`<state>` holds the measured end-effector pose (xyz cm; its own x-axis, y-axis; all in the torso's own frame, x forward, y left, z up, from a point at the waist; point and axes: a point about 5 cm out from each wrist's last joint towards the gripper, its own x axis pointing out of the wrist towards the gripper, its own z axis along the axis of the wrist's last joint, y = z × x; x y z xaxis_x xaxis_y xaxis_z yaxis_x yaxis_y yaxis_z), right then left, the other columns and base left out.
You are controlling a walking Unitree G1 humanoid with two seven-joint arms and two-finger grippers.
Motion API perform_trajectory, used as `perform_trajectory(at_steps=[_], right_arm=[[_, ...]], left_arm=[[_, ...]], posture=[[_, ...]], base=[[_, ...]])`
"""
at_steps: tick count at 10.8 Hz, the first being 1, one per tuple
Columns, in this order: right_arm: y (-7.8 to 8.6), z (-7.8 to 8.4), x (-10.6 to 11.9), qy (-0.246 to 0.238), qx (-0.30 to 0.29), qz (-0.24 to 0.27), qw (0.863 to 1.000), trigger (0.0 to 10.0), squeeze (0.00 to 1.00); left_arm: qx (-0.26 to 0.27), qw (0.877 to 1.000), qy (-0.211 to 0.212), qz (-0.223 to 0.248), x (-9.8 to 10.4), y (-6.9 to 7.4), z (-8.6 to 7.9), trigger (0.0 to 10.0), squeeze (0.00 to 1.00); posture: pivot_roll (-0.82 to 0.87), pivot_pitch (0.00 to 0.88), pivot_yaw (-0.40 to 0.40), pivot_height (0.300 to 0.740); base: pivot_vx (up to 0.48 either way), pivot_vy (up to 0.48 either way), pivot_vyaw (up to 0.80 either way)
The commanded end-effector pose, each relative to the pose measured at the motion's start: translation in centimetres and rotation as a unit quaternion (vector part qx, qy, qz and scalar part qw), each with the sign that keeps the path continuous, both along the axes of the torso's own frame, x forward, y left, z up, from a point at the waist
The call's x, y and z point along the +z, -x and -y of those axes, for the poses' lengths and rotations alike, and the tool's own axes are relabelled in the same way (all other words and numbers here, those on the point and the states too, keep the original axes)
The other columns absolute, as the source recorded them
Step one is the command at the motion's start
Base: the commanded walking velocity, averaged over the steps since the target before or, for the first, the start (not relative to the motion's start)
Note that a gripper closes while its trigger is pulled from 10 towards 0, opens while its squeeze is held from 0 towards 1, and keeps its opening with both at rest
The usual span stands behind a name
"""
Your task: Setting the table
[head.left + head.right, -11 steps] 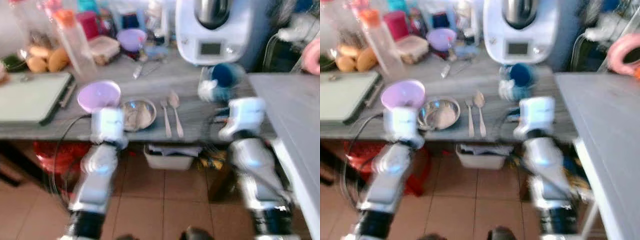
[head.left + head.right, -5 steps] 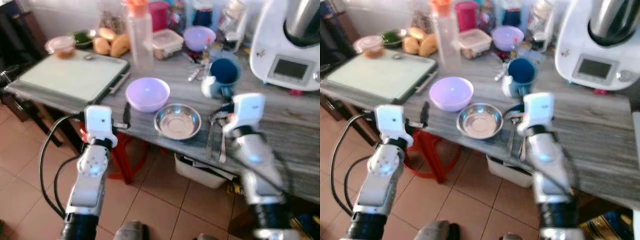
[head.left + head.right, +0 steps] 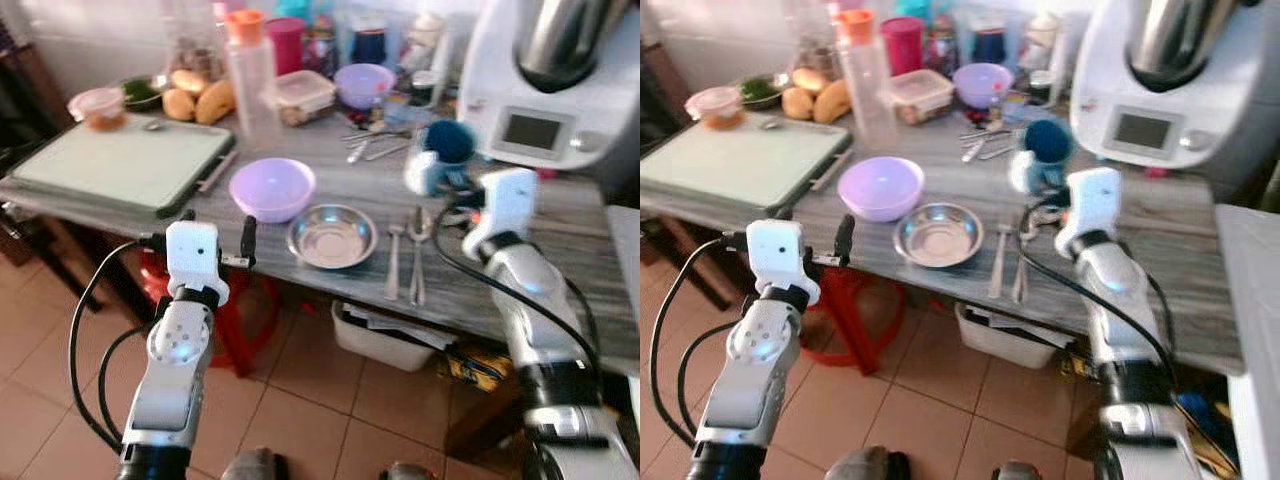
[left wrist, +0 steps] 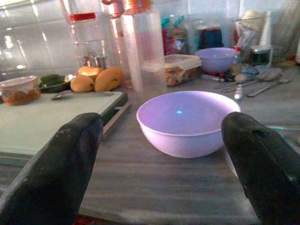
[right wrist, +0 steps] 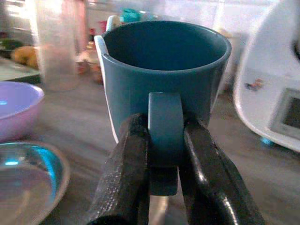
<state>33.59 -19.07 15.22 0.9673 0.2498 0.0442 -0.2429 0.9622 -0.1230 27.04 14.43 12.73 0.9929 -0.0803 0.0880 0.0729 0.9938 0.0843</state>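
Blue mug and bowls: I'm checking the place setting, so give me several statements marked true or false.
1. The right pincer is shut on the blue mug's handle. True.
2. The left pincer grips the purple bowl. False: it is open, short of the bowl.
3. The steel bowl sits between the purple bowl and the fork and spoon. True.
4. The steel bowl holds food. False: it is empty.

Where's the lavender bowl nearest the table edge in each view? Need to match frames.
Left eye: lavender bowl, left of the steel bowl.
Right eye: same, centre-left.
Left wrist: centred between the open left gripper fingers.
Right wrist: sliver at the edge, beside the blue mug.
Shared landmark: clear orange-capped bottle.
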Motion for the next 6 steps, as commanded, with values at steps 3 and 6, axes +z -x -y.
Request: perform_trajectory(at_steps=[3,6], right_arm=[[-1.7,-1.0,1.5,0.010,0.051,0.023,0.998,10.0,0.00],[-2.4,-1.4,1.5,0.004,0.082,0.020,0.996,10.0,0.00]], left_arm=[[0.001,1.000,-0.015,-0.008,0.4,0.8,-0.7,10.0,0.00],[0.008,0.999,-0.037,-0.027,0.4,2.4,-2.0,10.0,0.00]], posture=[[0.07,0.000,0.054,0.740],[0.11,0.039,0.071,0.740]], base=[[0.000,0.000,0.00],[0.000,0.000,0.00]])
